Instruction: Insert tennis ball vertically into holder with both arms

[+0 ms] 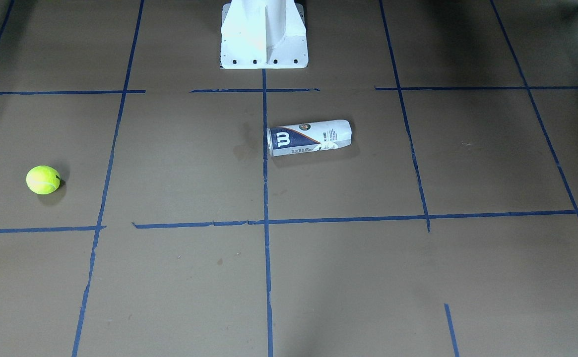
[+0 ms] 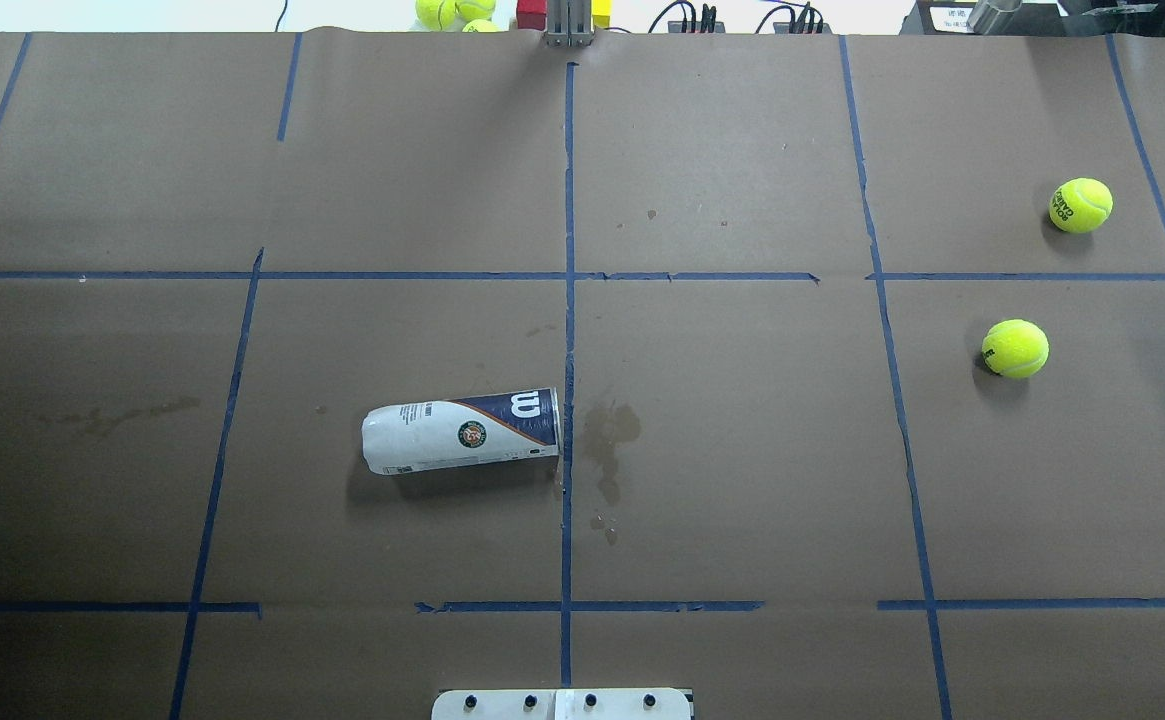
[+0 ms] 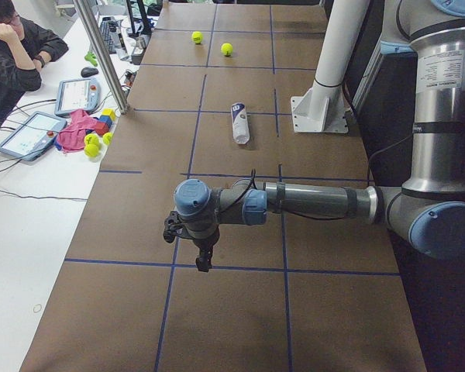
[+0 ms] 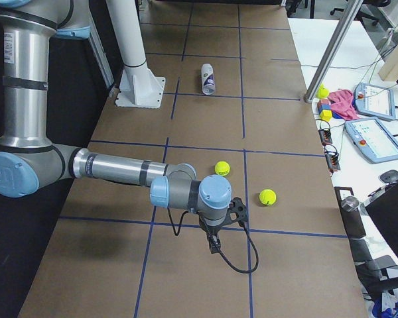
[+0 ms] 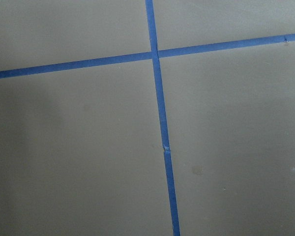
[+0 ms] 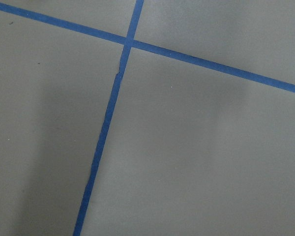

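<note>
The holder (image 1: pixel 309 137) lies on its side near the table's middle, metal rim at the centre tape line; it also shows in the overhead view (image 2: pixel 462 430). Two yellow tennis balls (image 2: pixel 1015 348) (image 2: pixel 1080 205) sit far off on the right side of the overhead view; the nearer one shows in the front view (image 1: pixel 43 179). My left gripper (image 3: pixel 204 260) hangs over bare paper, far from the holder. My right gripper (image 4: pixel 214 245) hangs near the two balls (image 4: pixel 221 168). I cannot tell whether either is open or shut. Both wrist views show only paper and tape.
The white pedestal (image 1: pixel 264 34) stands just behind the holder. A metal post (image 3: pixel 101 54) rises at the table's far edge. An operator (image 3: pixel 8 46) sits beyond it with tablets, blocks and spare balls (image 2: pixel 447 12). Blue tape lines grid the brown paper.
</note>
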Robot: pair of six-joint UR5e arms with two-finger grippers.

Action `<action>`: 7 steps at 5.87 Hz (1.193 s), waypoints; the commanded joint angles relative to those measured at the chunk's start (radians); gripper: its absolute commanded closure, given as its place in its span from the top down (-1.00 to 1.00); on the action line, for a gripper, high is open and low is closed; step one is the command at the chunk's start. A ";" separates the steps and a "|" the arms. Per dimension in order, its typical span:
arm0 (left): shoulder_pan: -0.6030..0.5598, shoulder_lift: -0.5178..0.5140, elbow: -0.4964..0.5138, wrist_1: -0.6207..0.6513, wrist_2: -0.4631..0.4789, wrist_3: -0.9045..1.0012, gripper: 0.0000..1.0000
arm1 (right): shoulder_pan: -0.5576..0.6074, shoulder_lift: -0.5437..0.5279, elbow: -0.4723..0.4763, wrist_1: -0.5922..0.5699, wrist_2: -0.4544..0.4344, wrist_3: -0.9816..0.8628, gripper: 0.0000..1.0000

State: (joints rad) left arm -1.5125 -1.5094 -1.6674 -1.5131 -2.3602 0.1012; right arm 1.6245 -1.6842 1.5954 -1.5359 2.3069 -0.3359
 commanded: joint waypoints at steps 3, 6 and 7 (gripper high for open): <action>0.002 -0.012 -0.037 -0.002 0.007 0.002 1.00 | 0.000 0.006 0.005 0.002 0.000 0.002 1.00; 0.002 -0.078 -0.028 -0.391 0.004 -0.009 1.00 | -0.002 0.015 0.025 0.275 -0.001 0.008 1.00; 0.002 -0.081 -0.032 -0.445 -0.001 -0.008 1.00 | -0.002 0.032 0.025 0.280 0.005 0.055 1.00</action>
State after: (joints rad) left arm -1.5110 -1.5841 -1.6973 -1.8823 -2.3567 0.0936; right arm 1.6231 -1.6639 1.6225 -1.2936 2.3070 -0.3142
